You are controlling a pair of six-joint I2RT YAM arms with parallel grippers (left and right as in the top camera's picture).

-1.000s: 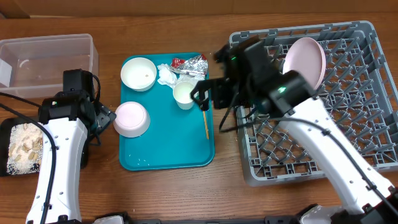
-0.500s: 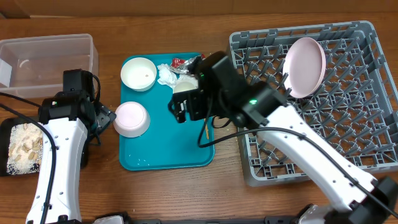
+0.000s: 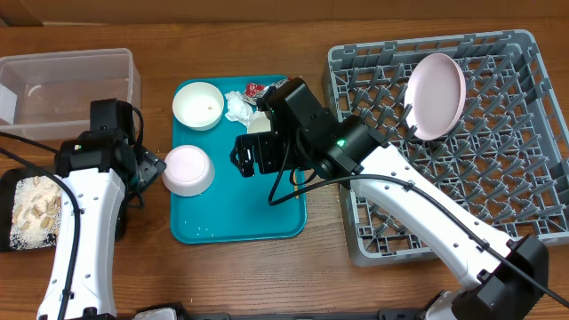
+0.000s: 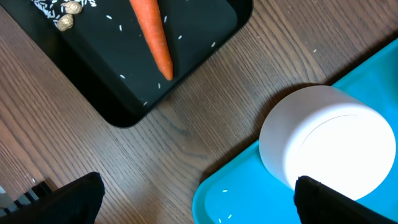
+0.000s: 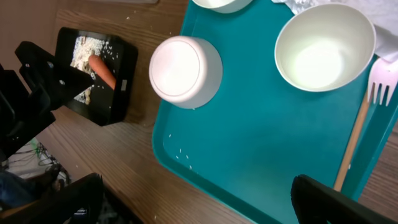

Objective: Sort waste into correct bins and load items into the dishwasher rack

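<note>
My right gripper (image 3: 254, 156) (image 5: 200, 204) hangs open and empty over the teal tray (image 3: 240, 222). Below it in the right wrist view are an upside-down white bowl (image 5: 185, 71), the white cup (image 5: 324, 46) and the yellow-handled fork (image 5: 357, 134). A second bowl (image 3: 197, 105) stands upright at the tray's back, beside a napkin (image 3: 237, 108) and the foil wrapper (image 3: 256, 89). My left gripper (image 3: 145, 169) (image 4: 202, 205) is open, just left of the upturned bowl (image 4: 326, 143). The carrot (image 4: 152, 37) lies in the black tray (image 4: 112, 81). The pink plate (image 3: 436, 93) leans in the grey rack (image 3: 498, 204).
The clear tub (image 3: 67, 84) stands at the back left, and the black tray (image 3: 11, 191) with beige food bits (image 3: 34, 209) sits at the left edge. Bare wood lies between the black tray and the teal tray (image 4: 249, 193).
My right arm has swung left from the rack's edge to above the middle of the teal tray, covering the cup from overhead. The left arm has not moved.
</note>
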